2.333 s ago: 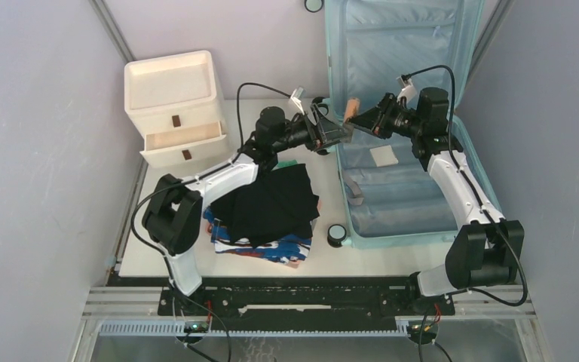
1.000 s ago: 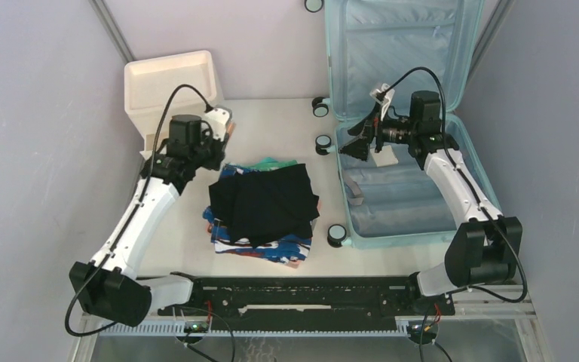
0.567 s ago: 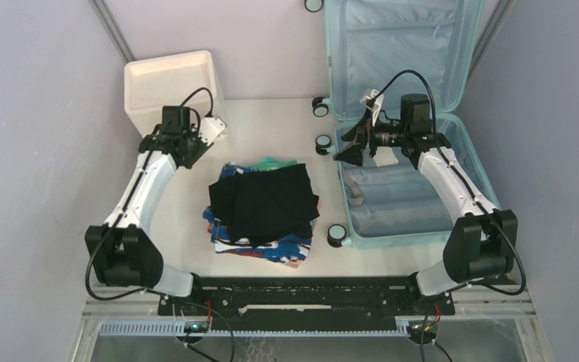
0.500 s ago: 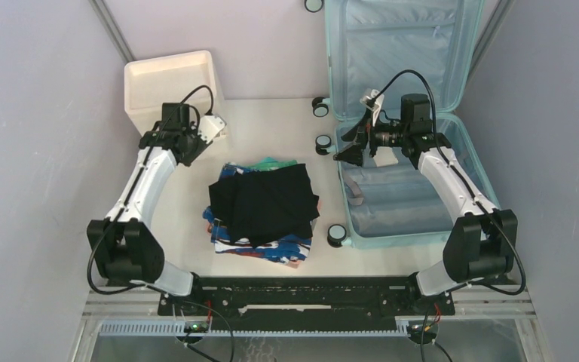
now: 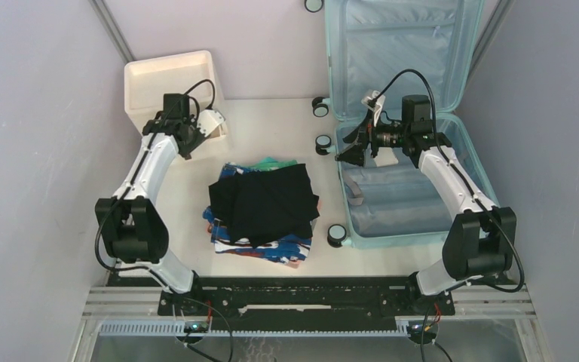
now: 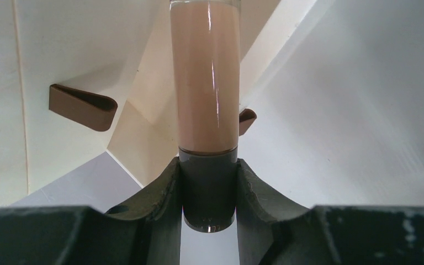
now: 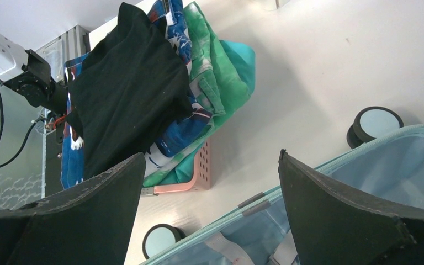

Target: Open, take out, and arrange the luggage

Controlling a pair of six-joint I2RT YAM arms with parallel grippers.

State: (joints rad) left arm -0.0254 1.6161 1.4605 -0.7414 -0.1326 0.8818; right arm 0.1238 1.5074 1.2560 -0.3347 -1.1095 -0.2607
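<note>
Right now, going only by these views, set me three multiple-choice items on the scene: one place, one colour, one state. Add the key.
1. Beside the luggage, the clothes pile lies:
A. on the bare table
B. in a pink basket
C. in a drawer

2. The top garment of the pile is:
A. black
B. white
C. yellow

3. The left pincer is:
A. open with nothing in it
B. shut on a beige bottle
C. out of view

Key:
1 B, the right wrist view shows the pink rim under the pile.
2 A, it is plainly black in both views.
3 B, the fingers clamp the bottle's dark cap.
</note>
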